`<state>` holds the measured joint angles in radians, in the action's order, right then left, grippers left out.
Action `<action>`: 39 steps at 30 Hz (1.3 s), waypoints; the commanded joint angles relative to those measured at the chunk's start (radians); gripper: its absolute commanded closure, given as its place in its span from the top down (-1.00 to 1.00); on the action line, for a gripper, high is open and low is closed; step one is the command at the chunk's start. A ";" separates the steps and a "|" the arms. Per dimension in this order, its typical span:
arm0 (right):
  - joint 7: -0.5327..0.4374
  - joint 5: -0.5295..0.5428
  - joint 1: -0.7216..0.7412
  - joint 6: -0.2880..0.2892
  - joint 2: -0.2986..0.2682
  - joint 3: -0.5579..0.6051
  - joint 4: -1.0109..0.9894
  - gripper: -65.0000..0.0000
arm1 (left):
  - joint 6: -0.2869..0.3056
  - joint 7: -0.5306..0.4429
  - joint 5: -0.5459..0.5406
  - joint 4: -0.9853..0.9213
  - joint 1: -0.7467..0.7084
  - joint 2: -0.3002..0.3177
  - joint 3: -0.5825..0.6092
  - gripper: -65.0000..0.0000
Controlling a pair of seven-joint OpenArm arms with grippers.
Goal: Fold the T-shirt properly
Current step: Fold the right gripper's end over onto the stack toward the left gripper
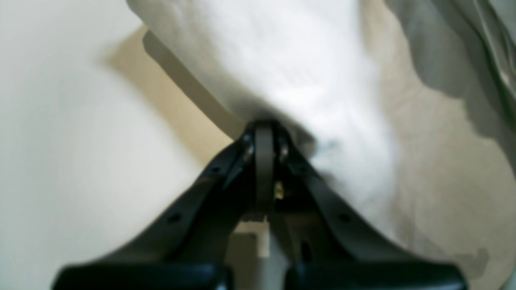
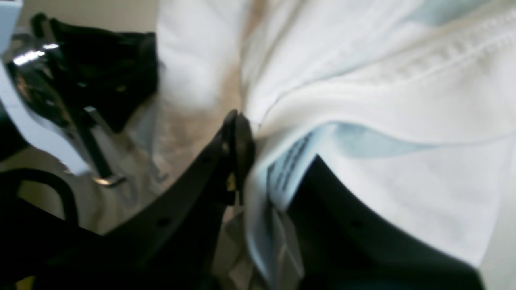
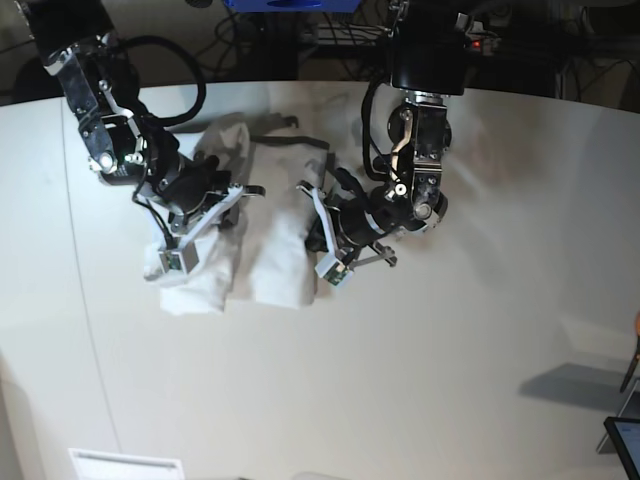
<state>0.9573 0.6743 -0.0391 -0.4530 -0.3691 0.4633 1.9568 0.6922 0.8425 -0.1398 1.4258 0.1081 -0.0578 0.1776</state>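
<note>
I have both arms down on the T-shirt [image 3: 262, 250], which lies bunched on the far-left part of the white table [image 3: 450, 380], its long axis running roughly near to far, with the nearer end rounded into two lumpy rolls.

My left gripper [image 1: 264, 133] has its jaws pressed together, and in the left wrist view white cloth fans away from the tips, so I judge it is pinching the shirt's right edge. My right gripper [image 2: 238, 121] is likewise closed on fabric: a seam sits just beside its tips.

The cloth lies between the two grippers, each holding its own side; neither is nearer. I judge the coming move is for my right gripper to let go and grip the cloth anew.
</note>
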 commanded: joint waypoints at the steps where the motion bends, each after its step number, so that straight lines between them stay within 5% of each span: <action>1: -0.018 0.009 0.020 0.000 -0.006 -0.004 0.017 -0.99 | 0.006 0.016 0.001 0.008 0.006 -0.003 0.004 -1.00; 12: -0.013 -0.066 0.035 0.000 0.046 0.033 0.016 -0.96 | 0.006 0.016 0.001 0.008 0.006 -0.004 0.004 -1.00; 22: -0.022 -0.069 0.043 0.000 0.078 0.078 0.022 -0.01 | 0.006 0.016 0.001 -0.001 0.008 0.000 0.004 -1.00; 36: -0.103 -0.060 0.071 0.007 0.109 0.098 0.020 0.00 | 0.006 0.010 -0.007 -0.010 0.015 0.071 -0.082 -1.00; 39: -0.107 -0.060 0.083 0.064 0.134 0.096 0.017 0.00 | 0.006 0.016 -0.007 0.033 0.008 0.072 -0.151 -1.00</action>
<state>0.8707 0.6098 0.0231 -0.3893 -0.2401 0.5613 1.9587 0.7067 0.8478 -0.1558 1.4437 0.1070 0.0097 0.0261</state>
